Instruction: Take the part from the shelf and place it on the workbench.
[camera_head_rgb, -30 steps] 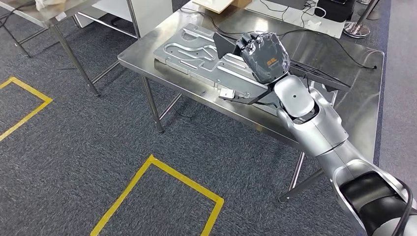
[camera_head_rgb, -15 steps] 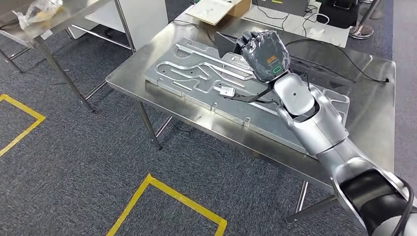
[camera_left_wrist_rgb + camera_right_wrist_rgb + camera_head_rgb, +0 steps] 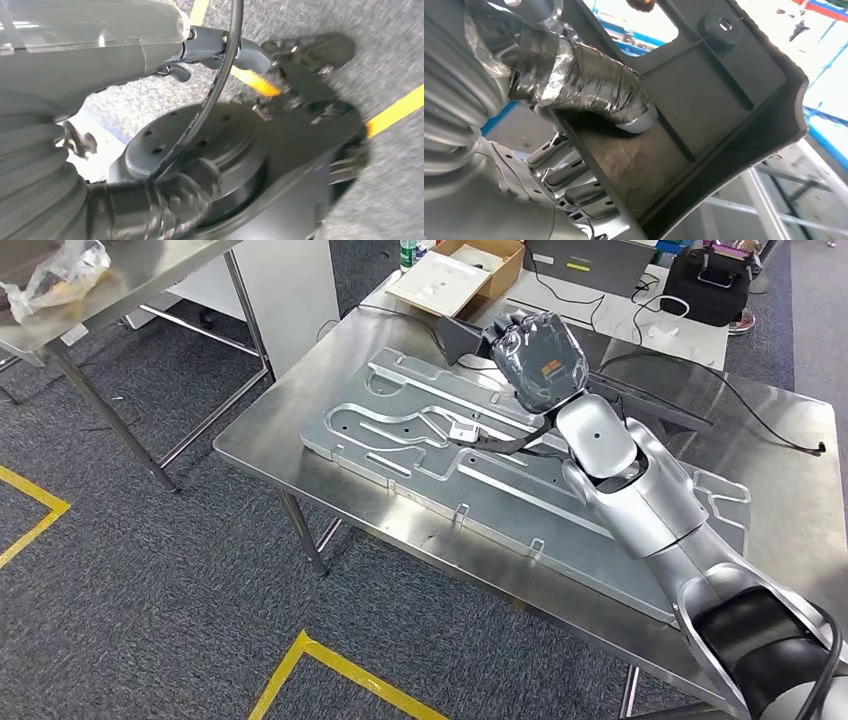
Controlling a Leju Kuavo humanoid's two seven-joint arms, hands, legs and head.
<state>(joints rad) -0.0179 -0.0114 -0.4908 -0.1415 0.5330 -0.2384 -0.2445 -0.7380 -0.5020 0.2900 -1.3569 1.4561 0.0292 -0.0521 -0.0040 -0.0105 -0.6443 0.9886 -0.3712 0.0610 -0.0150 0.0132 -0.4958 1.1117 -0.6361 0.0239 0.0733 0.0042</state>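
Note:
My right hand, wrapped in clear film, grips a long flat black part above the steel workbench. The part hangs over a grey machined fixture plate lying on the bench, and I cannot tell if they touch. In the right wrist view the taped thumb presses into the ribbed inner face of the black part. In the left wrist view my left hand hangs over the carpet, its dark fingers blurred and hard to read.
An open cardboard box, a black bag and cables lie at the bench's far side. A second steel table with a plastic bag stands far left. Yellow tape marks the carpet.
The whole picture has shifted: the camera has moved and the workbench now lies nearer and fuller in view. My right hand still holds the black part over the fixture plate.

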